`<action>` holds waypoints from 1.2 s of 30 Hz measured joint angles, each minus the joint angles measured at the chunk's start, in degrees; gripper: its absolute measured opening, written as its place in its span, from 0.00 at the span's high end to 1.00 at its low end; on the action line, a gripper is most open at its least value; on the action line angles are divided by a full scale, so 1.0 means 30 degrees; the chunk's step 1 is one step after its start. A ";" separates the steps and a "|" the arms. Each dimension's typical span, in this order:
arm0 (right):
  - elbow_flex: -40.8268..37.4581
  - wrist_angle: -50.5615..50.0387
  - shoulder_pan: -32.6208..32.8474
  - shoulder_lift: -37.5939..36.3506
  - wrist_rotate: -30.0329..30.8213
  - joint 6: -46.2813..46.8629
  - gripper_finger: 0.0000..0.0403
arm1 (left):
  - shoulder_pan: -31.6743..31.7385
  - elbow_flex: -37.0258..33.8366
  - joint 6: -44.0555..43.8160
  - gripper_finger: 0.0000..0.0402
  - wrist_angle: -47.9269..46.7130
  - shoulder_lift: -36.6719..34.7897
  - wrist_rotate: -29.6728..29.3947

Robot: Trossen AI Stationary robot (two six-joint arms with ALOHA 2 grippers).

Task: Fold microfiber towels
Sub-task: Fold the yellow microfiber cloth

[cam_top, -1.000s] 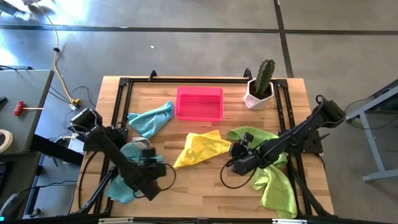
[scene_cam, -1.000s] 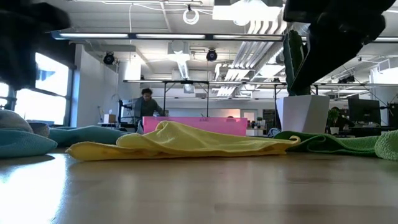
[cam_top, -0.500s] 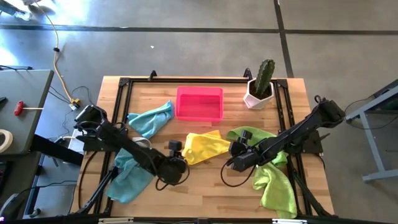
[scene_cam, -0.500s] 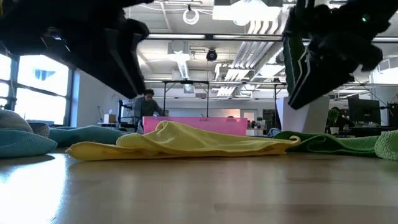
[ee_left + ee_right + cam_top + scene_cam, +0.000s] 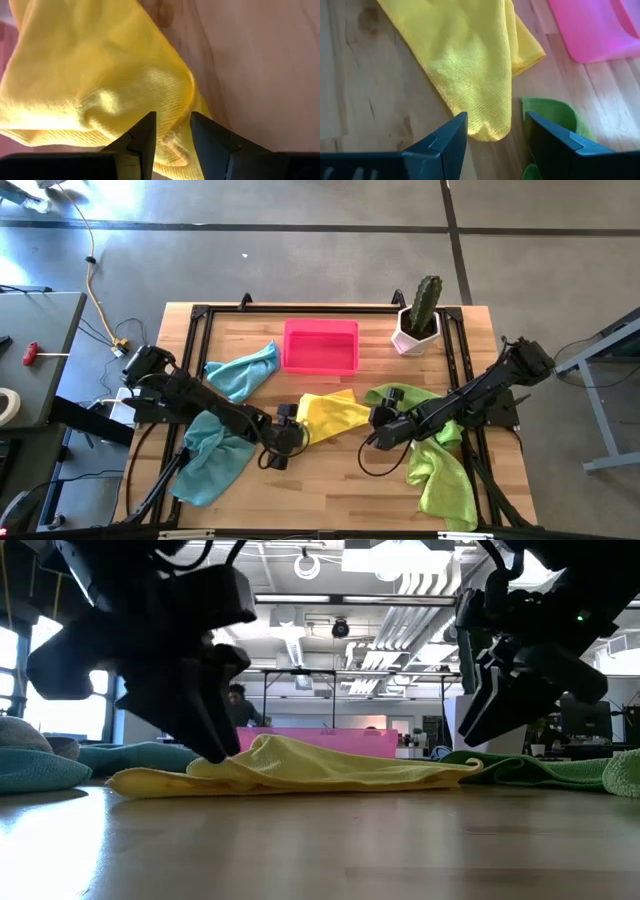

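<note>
Both grippers at the yellow towel [image 5: 330, 417], frame centre.
Your left gripper [image 5: 287, 423] and right gripper [image 5: 379, 427] flank it, jaws released, grasping nothing.

A pink tray [image 5: 320, 347] and potted cactus [image 5: 420, 315] sit on the table [image 5: 330, 480].

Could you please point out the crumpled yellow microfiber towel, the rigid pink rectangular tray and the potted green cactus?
crumpled yellow microfiber towel [image 5: 328, 417]: high view, middle of the cloth.
rigid pink rectangular tray [image 5: 320, 367]: high view, near rim.
potted green cactus [image 5: 426, 300]: high view, the stem.
</note>
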 joint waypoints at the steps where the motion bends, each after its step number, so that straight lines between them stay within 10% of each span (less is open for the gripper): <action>1: 0.0000 0.0134 -0.0093 0.0000 -0.0004 -0.0212 0.52 | 0.0105 -0.0195 -0.0015 0.72 0.0225 0.0006 0.0227; 8: 0.0000 0.0611 -0.0614 0.0000 -0.0304 -0.1203 0.52 | 0.0324 -0.0676 -0.0148 0.72 0.0438 0.0007 0.3319; 25: 0.0000 0.0833 -0.1289 0.0000 -0.0339 -0.3034 0.52 | 0.0334 -0.0676 -0.0196 0.99 0.0951 0.0007 0.2194; 36: -0.0007 0.3038 -0.1274 0.0000 -0.1398 -0.6468 0.52 | 0.0330 0.0176 -0.1350 0.99 0.0931 0.0007 0.2178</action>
